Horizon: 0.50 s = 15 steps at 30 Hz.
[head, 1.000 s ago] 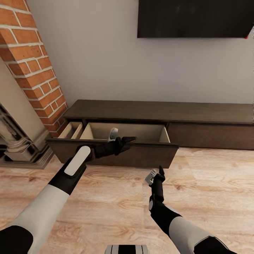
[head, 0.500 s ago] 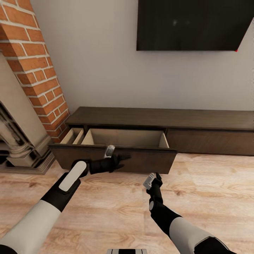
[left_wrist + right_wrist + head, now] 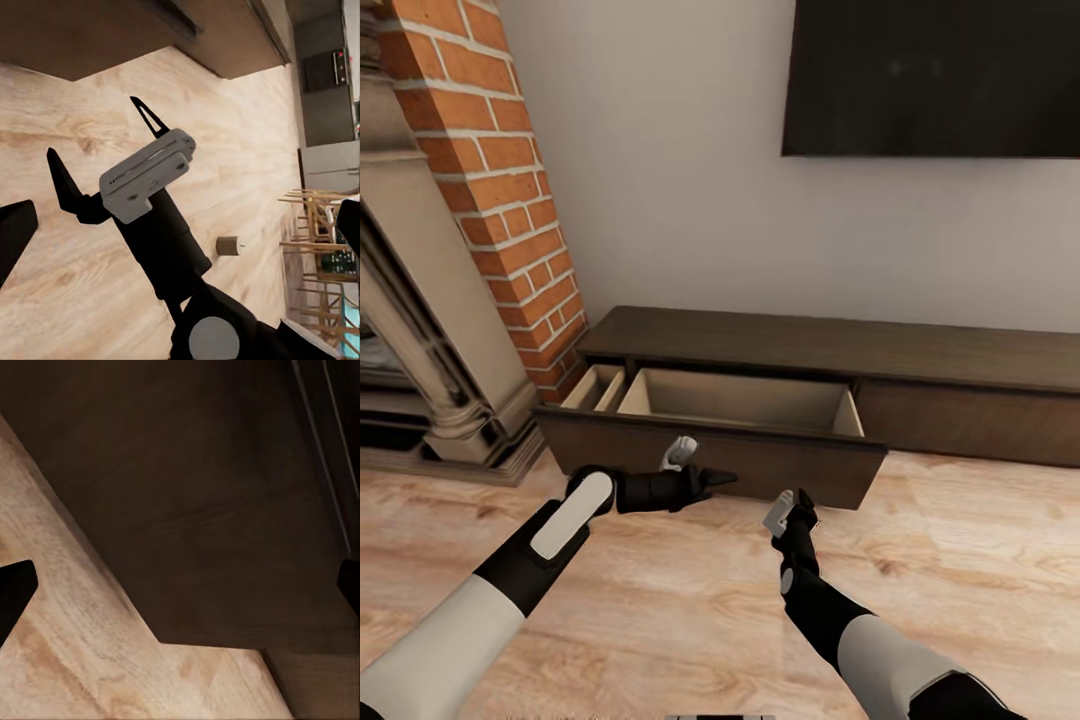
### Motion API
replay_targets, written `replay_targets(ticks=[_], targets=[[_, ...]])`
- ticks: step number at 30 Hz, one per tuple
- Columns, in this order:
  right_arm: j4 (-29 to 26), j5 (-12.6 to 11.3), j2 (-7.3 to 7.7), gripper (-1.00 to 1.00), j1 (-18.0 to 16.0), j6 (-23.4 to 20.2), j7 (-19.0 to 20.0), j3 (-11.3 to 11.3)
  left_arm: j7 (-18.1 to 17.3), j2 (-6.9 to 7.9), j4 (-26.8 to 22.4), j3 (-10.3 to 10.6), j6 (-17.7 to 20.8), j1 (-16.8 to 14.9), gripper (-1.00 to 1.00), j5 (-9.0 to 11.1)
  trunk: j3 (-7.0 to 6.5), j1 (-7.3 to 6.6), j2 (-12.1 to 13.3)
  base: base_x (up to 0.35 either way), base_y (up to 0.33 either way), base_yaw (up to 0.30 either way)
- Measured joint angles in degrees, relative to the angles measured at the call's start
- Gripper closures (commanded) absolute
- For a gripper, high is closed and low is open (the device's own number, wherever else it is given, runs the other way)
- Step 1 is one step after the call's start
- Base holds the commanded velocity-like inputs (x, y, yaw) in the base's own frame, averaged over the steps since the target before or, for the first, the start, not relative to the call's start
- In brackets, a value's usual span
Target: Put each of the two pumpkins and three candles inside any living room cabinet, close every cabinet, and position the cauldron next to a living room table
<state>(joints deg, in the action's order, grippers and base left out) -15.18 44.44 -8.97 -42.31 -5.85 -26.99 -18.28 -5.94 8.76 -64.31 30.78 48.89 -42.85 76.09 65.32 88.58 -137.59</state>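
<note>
Head view: dark cabinet [image 3: 960, 355] with one drawer [image 3: 720, 440] pulled out, left gripper [image 3: 705, 480] empty before its front, spread unclear, right gripper [image 3: 790, 510] just beside it, left wrist view: right gripper [image 3: 101, 146] spread wide, empty, one candle [image 3: 227, 245] on the floor [image 3: 247, 150], right wrist view: drawer front [image 3: 210, 510] close, fingertips [image 3: 15, 592] well apart.

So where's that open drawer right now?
In the head view, the open drawer juts from the left end of the cabinet, beside the brick column, with both grippers hanging just in front of it.
</note>
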Motion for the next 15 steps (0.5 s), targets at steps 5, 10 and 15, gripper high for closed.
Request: replay_targets(ticks=[5,10,15], targets=[[0.1,0.0,-0.12,-1.00,0.0,0.2,0.0,0.0,3.8,0.08,-0.9,-0.2,0.2,-0.1,-1.00,-8.9,-0.75,-1.10,2.0,0.000,0.000,0.285],[0.4,-0.1,-0.19,-1.00,0.3,0.3,0.1,0.0,11.1,3.21,-1.1,-3.3,0.3,-0.1,-1.00,-14.1,-1.50,-2.20,4.0,0.000,0.000,0.286],[0.7,0.0,0.02,-1.00,0.8,0.3,0.3,0.0,11.4,5.69,-0.4,-6.7,0.3,0.1,-1.00,-14.0,-2.25,-3.29,6.0,0.000,0.000,0.286]])
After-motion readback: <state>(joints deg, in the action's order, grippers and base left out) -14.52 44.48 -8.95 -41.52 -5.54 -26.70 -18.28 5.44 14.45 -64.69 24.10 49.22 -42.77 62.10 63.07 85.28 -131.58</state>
